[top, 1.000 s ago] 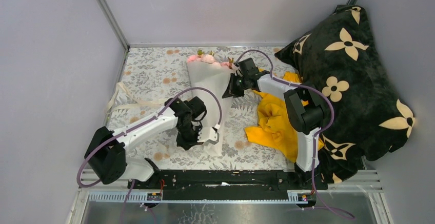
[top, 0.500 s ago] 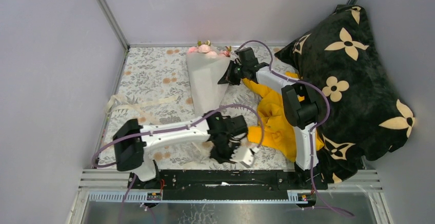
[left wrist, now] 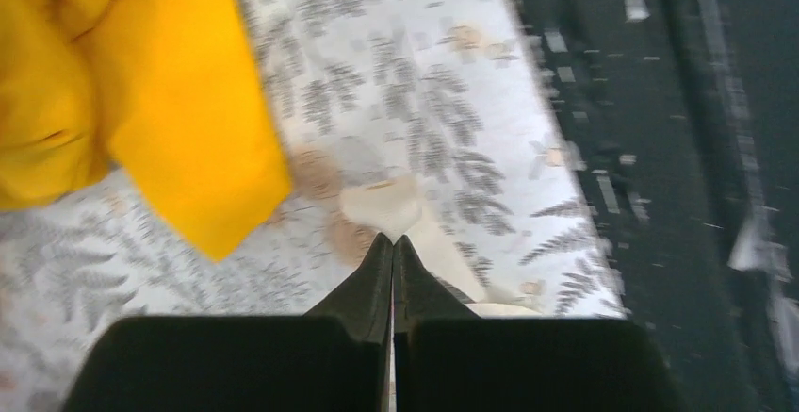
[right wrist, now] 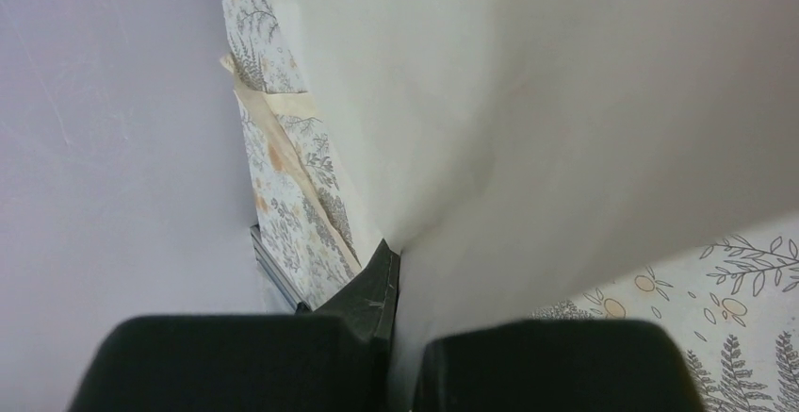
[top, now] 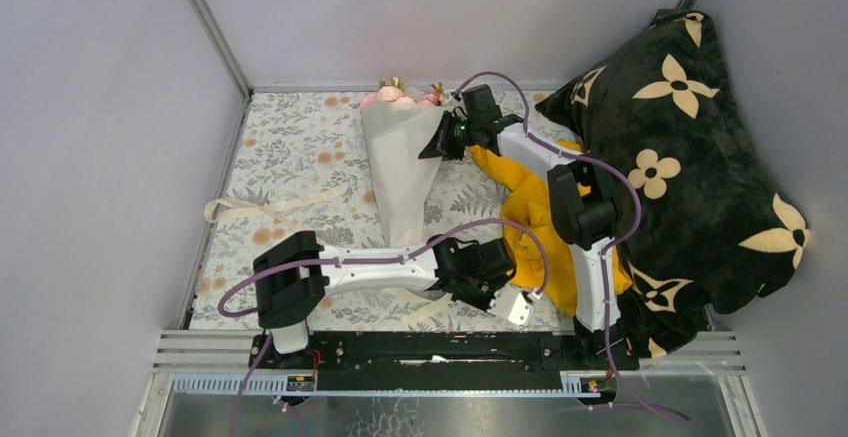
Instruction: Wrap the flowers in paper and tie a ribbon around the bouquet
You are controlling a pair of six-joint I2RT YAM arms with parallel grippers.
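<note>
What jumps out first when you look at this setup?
A big black pillow with cream flower shapes fills the right side, a bright yellow garment beside it. Toward the far edge of the table lies a white paper cone with pink flowers at its top, the right tool pinching its edge.

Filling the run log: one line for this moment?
left gripper: shut over ribbon, grip unclear | right gripper: shut on paper | flowers: wrapped in paper
</note>
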